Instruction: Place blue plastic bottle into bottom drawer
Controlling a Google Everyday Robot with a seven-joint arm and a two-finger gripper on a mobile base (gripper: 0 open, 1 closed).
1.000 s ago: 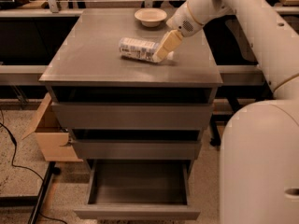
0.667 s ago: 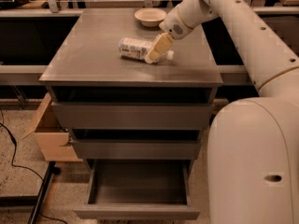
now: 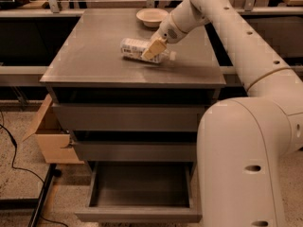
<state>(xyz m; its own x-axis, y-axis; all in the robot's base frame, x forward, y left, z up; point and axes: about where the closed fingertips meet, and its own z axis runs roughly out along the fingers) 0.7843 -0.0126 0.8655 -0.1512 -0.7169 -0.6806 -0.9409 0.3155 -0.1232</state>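
The blue plastic bottle [image 3: 137,49] lies on its side near the middle of the grey cabinet's top [image 3: 94,56], white cap pointing right. My gripper [image 3: 153,49] comes down from the upper right and sits right at the bottle's cap-side half, partly covering it. The bottom drawer [image 3: 137,215] is pulled out at floor level and its tray is empty.
A shallow cream bowl [image 3: 151,17] stands at the back of the cabinet top, just behind my wrist. The two upper drawers [image 3: 128,118] are shut. A cardboard box [image 3: 49,138] and a black cable [image 3: 14,157] are on the floor at left. My own arm base [image 3: 246,164] fills the right foreground.
My gripper has moved left from beside the bottle's cap end to over the bottle. The bottle has stayed in place.
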